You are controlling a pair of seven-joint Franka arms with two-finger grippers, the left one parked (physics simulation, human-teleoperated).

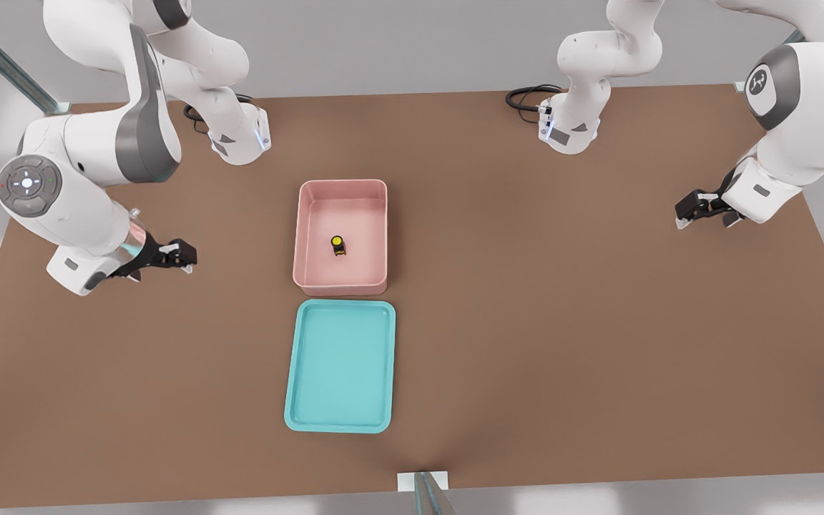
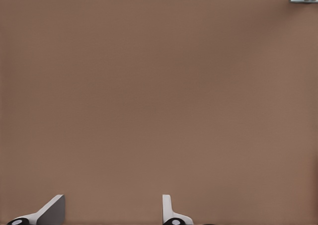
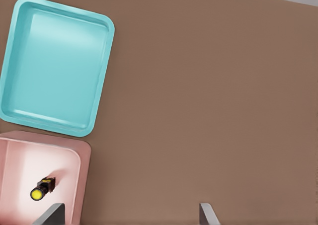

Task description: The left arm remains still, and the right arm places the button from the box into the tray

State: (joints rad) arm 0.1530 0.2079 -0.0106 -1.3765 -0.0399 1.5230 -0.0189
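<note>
One button [image 1: 338, 244], yellow cap on black body, sits on floor of pink box [image 1: 341, 288], near its middle; turquoise tray [image 1: 340, 426] lies just beside box on brown table [image 1: 562, 322], nearer camera; right arm's gripper [image 1: 184, 258] hovers over bare table at front view's left of box, fingers [image 3: 208, 216] spread apart, holding nothing.

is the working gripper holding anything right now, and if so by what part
Nothing is held. The gripper hangs open over bare table at the front view's left, apart from the box. The button sits untouched on the box floor.
</note>
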